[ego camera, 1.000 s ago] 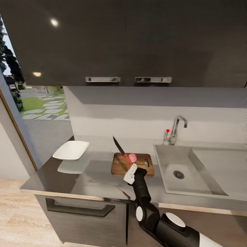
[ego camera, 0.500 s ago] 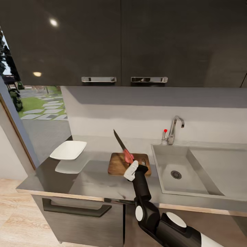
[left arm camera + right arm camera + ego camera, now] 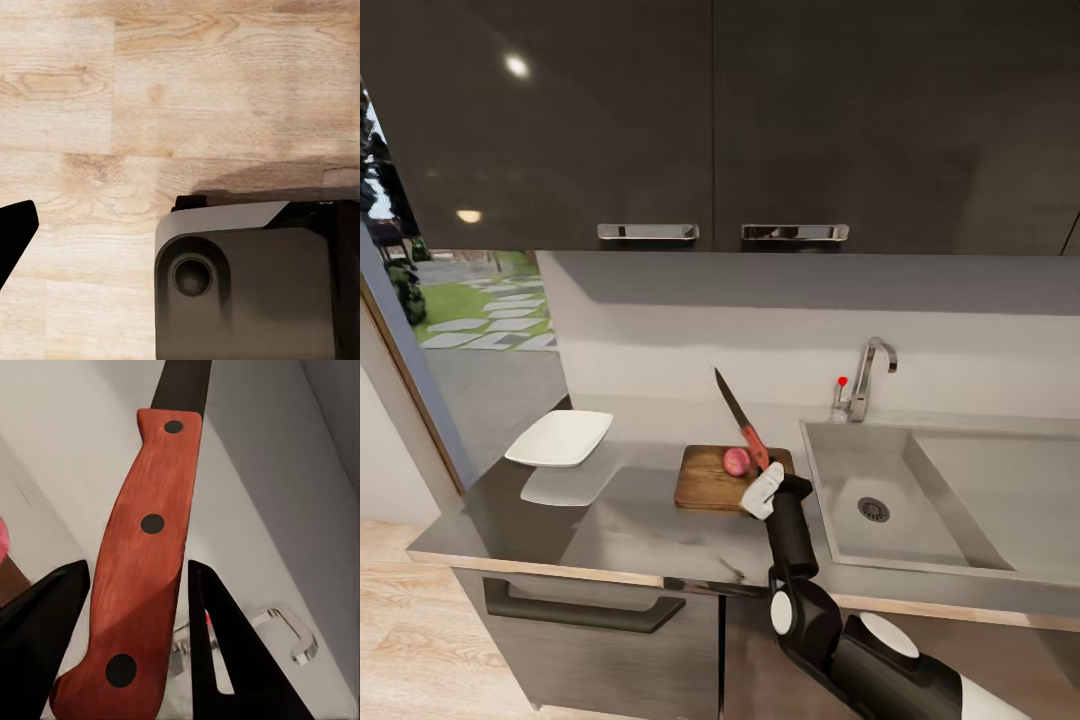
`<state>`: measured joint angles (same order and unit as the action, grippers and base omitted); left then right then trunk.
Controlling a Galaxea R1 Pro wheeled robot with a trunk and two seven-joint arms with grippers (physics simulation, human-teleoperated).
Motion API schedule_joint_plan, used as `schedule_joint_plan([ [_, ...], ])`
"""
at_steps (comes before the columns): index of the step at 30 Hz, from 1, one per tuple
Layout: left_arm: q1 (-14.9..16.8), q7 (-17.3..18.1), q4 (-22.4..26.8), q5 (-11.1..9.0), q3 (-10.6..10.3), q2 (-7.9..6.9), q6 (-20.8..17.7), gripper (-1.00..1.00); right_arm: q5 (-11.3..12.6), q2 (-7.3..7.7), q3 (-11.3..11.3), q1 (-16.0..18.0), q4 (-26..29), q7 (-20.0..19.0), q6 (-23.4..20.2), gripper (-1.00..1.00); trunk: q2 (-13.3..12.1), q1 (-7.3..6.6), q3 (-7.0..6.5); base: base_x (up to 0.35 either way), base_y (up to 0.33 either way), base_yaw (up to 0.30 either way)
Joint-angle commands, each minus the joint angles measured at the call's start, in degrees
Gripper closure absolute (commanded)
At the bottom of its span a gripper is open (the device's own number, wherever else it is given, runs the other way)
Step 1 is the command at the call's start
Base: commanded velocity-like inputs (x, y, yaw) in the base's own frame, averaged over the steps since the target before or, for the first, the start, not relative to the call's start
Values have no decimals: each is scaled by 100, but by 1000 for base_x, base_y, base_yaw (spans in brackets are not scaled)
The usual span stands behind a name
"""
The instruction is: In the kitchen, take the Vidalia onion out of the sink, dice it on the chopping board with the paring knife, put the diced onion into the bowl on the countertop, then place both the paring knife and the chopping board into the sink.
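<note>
Red-orange wood, studded with three dark rivets, is seen clamped between the two black fingers (image 3: 217,660) of the right gripper (image 3: 765,490): this is the handle of the paring knife (image 3: 743,425), whose dark blade is tilted up and away toward the back wall rather than down at the work. The Vidalia onion (image 3: 736,461), a small pinkish ball that appears whole, is found on the chopping board (image 3: 705,482), just beside the knife handle and the gripper, while the board itself lies on the countertop (image 3: 630,530) between the white bowl (image 3: 560,438) and the sink (image 3: 920,500). The dicing is judged not yet done. Several risks can be foreseen. A round onion left unsteadied may be rolled off the board when pressed by a blade, perhaps toward the sink edge. With the blade raised, a large wrist rotation would be needed before any cut, and the onion could be struck by the gripper body or the handle during that swing. The handle is gripped near its butt end, so it may be twisted in the fingers under cutting load. The board, resting loose on a glossy top, might also be pushed aside. In the left wrist view a wooden floor (image 3: 150,90) and a dark part of the robot's body (image 3: 247,292) are seen; whether the left gripper is apart or together cannot be told.
</note>
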<state>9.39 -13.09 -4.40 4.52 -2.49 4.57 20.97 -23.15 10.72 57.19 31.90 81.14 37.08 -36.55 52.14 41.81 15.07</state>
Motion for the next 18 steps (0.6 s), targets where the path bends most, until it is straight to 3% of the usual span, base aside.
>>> schedule_joint_plan([
  [1, 11, -53, -24, 49, -22, 4, 30, -100, -17, 39, 15, 9, -3, 24, -36, 100, 6, 1, 8, 0, 0, 0],
  [8, 11, -53, -17, 49, -16, 12, 30, -100, -9, 481, 12, 9, -26, 208, -30, 100, 6, 1, 8, 0, 0, 0],
  [18, 11, -53, -17, 49, -15, 34, 28, -100, -2, 531, 20, 9, -69, 234, -138, 100, 6, 1, 8, 0, 0, 0],
])
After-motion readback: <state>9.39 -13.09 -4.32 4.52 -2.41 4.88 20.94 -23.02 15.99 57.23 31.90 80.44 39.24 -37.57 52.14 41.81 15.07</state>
